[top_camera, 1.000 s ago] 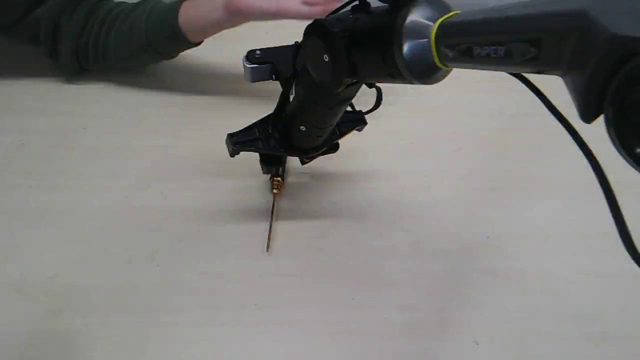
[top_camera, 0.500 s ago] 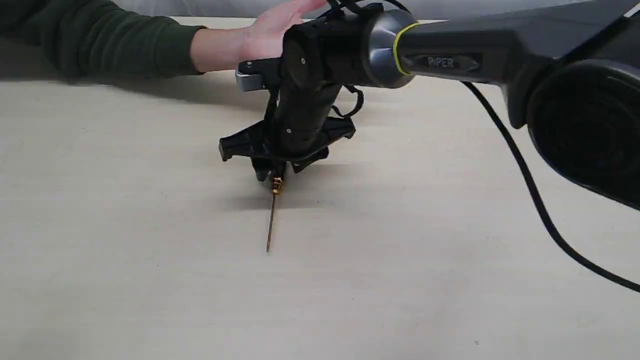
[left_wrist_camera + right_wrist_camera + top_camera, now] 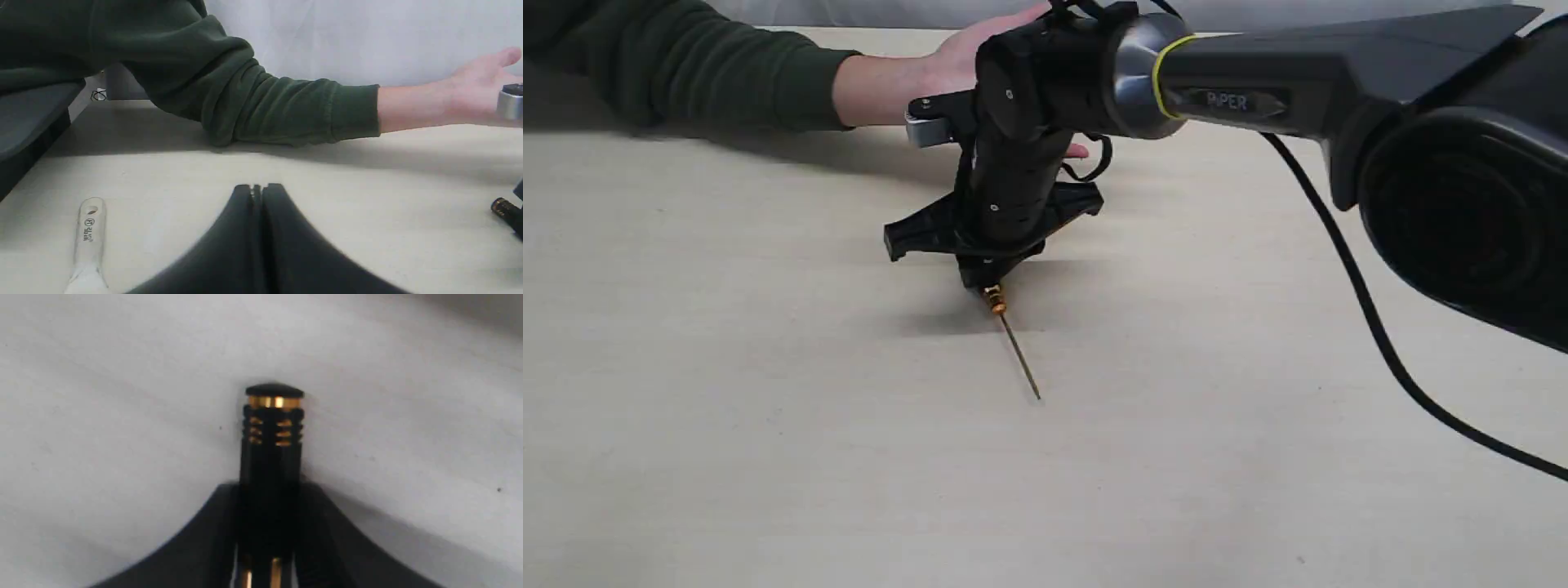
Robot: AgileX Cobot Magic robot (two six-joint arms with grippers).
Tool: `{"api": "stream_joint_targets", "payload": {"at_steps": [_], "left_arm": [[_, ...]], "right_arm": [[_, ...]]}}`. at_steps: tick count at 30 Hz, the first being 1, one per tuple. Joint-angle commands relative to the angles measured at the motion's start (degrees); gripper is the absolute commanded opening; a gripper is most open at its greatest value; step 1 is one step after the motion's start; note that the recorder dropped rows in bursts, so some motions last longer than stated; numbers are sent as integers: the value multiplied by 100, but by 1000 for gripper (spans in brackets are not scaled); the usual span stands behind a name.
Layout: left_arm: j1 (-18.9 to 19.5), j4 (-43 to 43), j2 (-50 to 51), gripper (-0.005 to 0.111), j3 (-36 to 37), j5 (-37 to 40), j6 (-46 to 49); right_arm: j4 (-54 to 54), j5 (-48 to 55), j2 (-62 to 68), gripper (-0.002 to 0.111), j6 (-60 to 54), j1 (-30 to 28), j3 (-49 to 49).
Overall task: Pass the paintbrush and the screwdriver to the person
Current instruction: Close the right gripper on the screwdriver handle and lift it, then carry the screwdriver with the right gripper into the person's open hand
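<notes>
Over the tabletop (image 3: 768, 457), the person (image 3: 882, 82) holds an open palm at upper centre. The right tool (image 3: 982, 278) clamps the screwdriver (image 3: 1015, 353) by its handle at frame centre, shaft angled down. Advisable: lift clear, then carry to the palm. The left tool (image 3: 257, 190) is closed and empty. The paintbrush (image 3: 88, 237) lies lower left in the left wrist view.

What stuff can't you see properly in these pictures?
Paintbrush: in the left wrist view, its bristles are cut off by the picture's edge; only the handle shows.
Screwdriver: in the exterior view, its black handle is hidden inside the right gripper.
Person's hand: in the exterior view, its fingers are mostly hidden behind the right arm's wrist.
</notes>
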Motion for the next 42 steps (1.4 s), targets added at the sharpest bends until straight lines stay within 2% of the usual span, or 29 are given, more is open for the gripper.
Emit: {"api": "stream_joint_targets", "payload": {"at_steps": [1,4,9,16,26,33,36,42], "left_arm": [[-37,-18,-14,0,12,-59,-12],[-37,-18,-14,0,12,-59,-12],[-37,-18,-14,0,12,-59,-12],[-37,-18,-14,0,12,-74,-12],[-37,-5,-14,0,12,-62,-12],[-37,-5,-14,0,12,-62,-12],[-37,-5,-14,0,12,-62,-12],[-37,-5,-14,0,12,-62,-12]], "right_arm": [[-338,445,90,14,20,-18,41],[-527,622,90,4,-41,-18,41],[-504,663,-112,4,-321,-6,64],[618,555,-789,4,-1351,22,264],[569,-90,-2259,4,-1516,130,1378],[512,-484,-3034,4,-1516,130,1469],[202,-610,-3106,4,-1284,118,1327],[-1190,-519,-2806,4,-317,106,664]]}}
